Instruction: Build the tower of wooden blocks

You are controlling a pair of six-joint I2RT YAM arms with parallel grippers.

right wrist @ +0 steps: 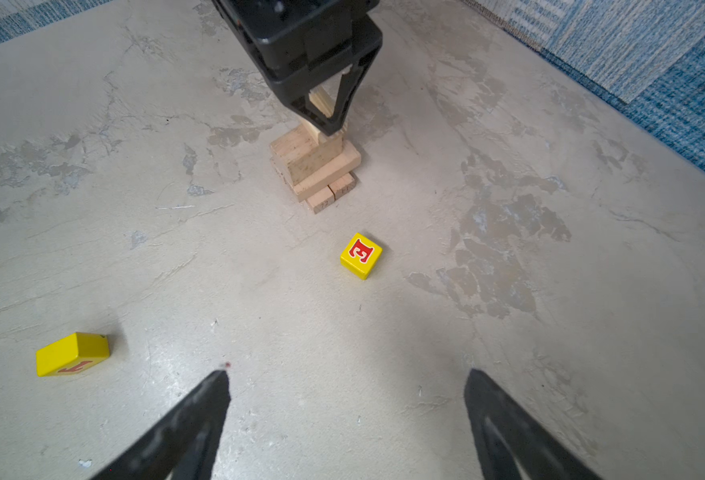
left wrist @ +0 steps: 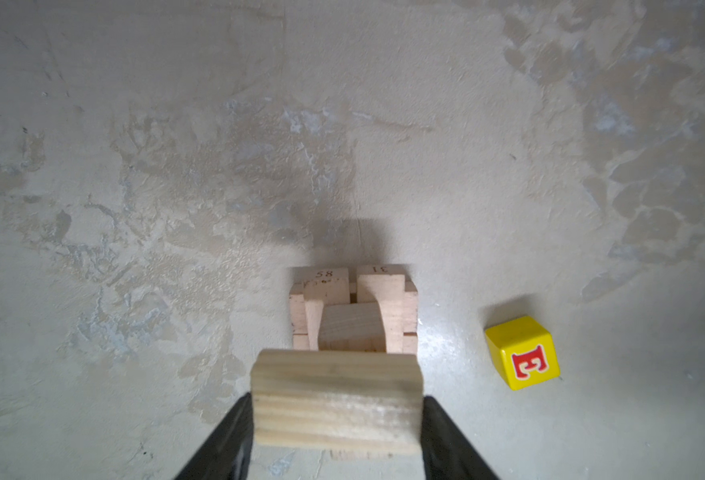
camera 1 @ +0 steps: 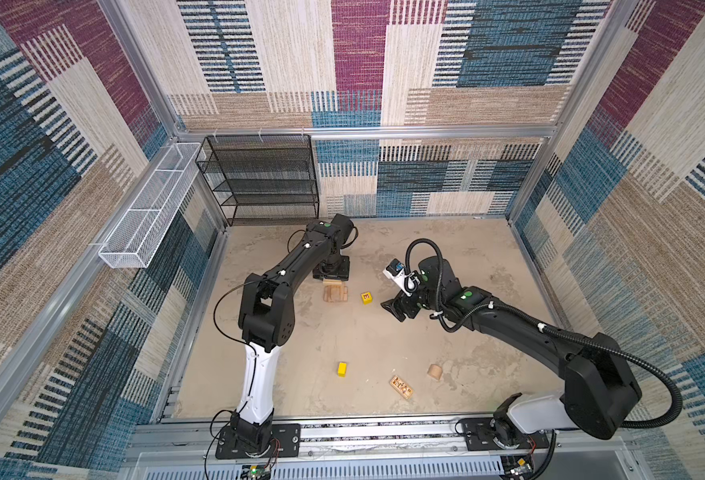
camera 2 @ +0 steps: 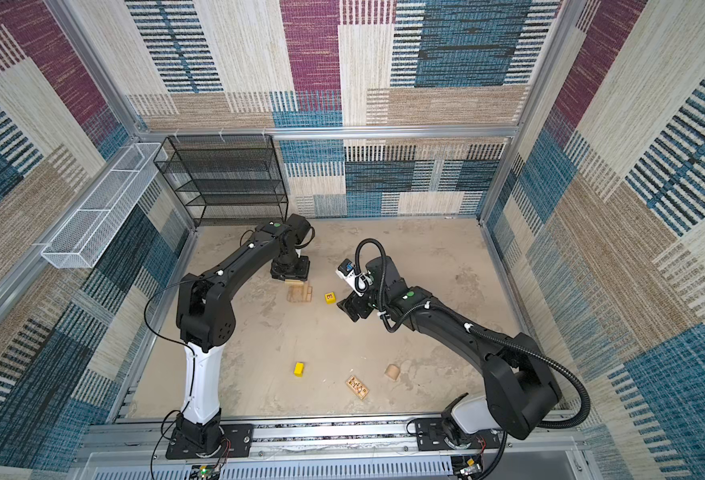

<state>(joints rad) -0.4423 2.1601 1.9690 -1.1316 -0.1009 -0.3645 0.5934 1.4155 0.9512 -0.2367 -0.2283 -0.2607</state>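
The tower is a short stack of tan wood blocks, seen in both top views. My left gripper hangs right above it, pointing down, shut on a plain tan block. The held block reaches down to the tower's top; whether they touch I cannot tell. A yellow cube with a red E lies just right of the tower. My right gripper is open and empty, well above the table, to the right of that cube.
Near the front lie a second yellow block, a dark-patterned block and a rounded tan piece. A black mesh shelf stands at the back left. A white wire basket hangs on the left wall.
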